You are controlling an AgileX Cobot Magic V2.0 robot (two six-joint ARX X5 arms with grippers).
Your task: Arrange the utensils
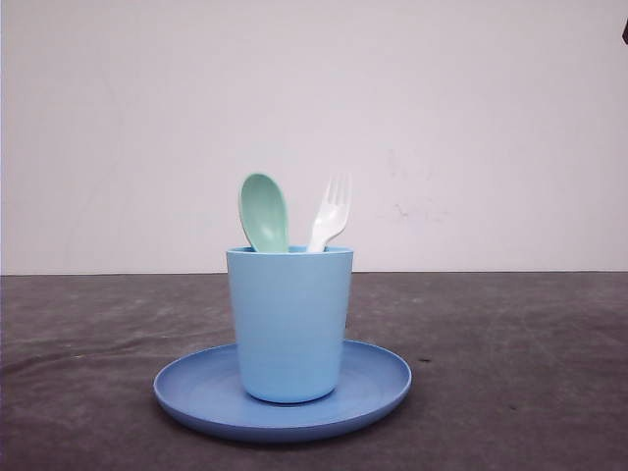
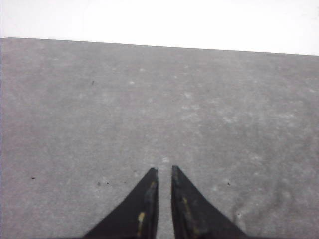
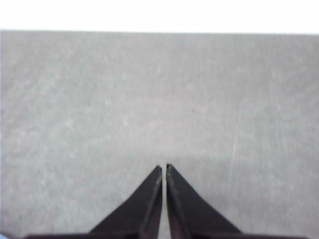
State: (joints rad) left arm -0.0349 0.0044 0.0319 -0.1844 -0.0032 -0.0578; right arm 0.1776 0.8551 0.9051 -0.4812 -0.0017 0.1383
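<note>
Both tools, left (image 2: pixel 164 172) and right (image 3: pixel 164 169), are seen nearly closed and empty, while white plastic fork (image 1: pixel 330 214) and mint-green plastic spoon (image 1: pixel 263 211) stand upright in the light blue cup (image 1: pixel 289 324).

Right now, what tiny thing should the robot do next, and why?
Probably keep both hands clear of the cup, with nothing more to grasp. Fork and spoon stand upright in the cup on the plate, while the left hand and right hand hang nearly shut over bare table.

Even, diffuse light; wall (image 1: pixel 471 118) overexposed; soft shadow under plate (image 1: pixel 383 388); wrist views grainy, slightly soft.
</note>
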